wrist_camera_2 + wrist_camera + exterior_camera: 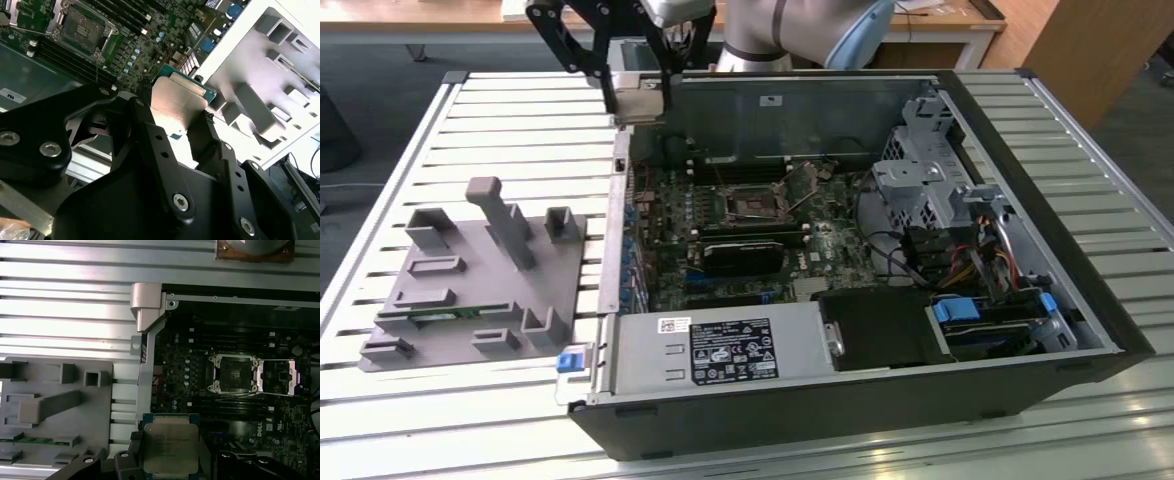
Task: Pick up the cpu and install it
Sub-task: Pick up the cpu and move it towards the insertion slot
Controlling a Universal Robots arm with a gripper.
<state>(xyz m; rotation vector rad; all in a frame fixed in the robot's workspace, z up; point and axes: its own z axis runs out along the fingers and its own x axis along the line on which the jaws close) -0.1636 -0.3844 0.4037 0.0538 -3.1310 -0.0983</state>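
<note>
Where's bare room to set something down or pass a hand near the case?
Free: slatted table beyond the tray, in front of the tray, and along the case on the exterior view's right. Crowded: inside the case, with cables and drive cage; the gripper holds the cpu over its far corner, exterior view's left.

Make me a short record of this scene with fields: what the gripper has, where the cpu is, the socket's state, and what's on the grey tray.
gripper: shut on the cpu
cpu: held by its edges, metal top showing, by the case's side wall, apart from the socket
socket: open, bracket swung aside, no chip in it
grey tray: beside the case, on the exterior view's left
memory stick: green, lying in a tray slot
task state: cpu picked up, not yet installed
</note>
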